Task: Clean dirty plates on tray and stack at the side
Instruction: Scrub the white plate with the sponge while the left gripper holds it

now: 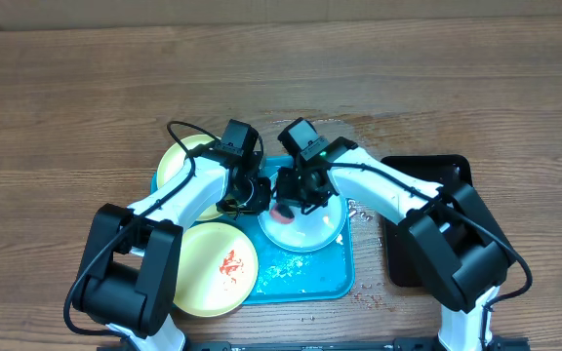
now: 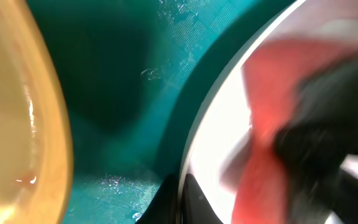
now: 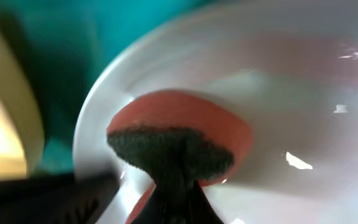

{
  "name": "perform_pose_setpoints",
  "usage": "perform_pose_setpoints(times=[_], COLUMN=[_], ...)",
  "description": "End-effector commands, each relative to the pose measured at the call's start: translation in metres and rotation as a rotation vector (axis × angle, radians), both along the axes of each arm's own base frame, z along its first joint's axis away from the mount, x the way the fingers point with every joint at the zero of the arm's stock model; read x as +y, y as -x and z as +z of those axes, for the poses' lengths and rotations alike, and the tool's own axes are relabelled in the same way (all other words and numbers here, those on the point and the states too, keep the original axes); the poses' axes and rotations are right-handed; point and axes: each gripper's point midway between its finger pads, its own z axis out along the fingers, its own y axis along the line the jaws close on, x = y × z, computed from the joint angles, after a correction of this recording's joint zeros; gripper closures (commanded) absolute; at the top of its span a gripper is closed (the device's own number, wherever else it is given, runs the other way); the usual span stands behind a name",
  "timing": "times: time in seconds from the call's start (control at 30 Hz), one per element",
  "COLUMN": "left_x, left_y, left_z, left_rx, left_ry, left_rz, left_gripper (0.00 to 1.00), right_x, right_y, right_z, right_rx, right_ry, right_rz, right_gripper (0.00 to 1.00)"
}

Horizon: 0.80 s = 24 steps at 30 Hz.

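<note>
The blue tray sits on the wooden surface, near the middle and towards the near edge, and its floor looks wet. Three plates are with it. The white plate lies on the right half of the tray. A yellow plate lies at the near left, overlapping the tray's left rim, with a red sauce smear on it. A second yellow plate rests over the tray's far left corner, partly hidden by the left arm.

Both arms reach in from the near side and meet over the white plate's left edge. The right hand is clamped on a sponge – red with a dark scouring face – and presses it onto the left part of the white plate. In the right wrist view the sponge bulges out from between the dark fingers and touches the plate's glossy inside.

The left hand is closed at the white plate's left rim. In the left wrist view the rim runs between two dark finger shapes, so it appears pinched there, though the picture is blurred. The same view shows the far yellow plate's edge at the left, just apart from the white plate, with bare tray between them.

A black tray lies to the right of the blue tray, partly under the right arm. Small specks dot the surface between the two trays.
</note>
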Motion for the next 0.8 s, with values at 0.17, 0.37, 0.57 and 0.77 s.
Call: perform_pose_setpoints(times=[0.17,0.37,0.57,0.77], left_x=[-0.003,-0.003,-0.004,-0.004], left_y=[0.004,0.003,0.002,0.002], left_z=[-0.004,-0.004,-0.004,-0.004], left_rx=[0.020,0.018,0.015,0.014], left_ry=[-0.004,-0.004,-0.003,-0.002], left_rz=[-0.013,-0.013,-0.012,-0.012], left_gripper=[0.96,0.96,0.96,0.96], right_x=[-0.091,-0.139,-0.123,-0.044], right_y=[-0.042,-0.025,0.003,0.059], right_z=[-0.013,-0.017,-0.017,-0.004], right_rx=[-0.063,0.028,0.084,0.149], right_ry=[0.286,0.419,0.390,0.043], right_rz=[-0.290,-0.265,0.028,0.464], right_gripper=[0.96,0.96,0.96,0.96])
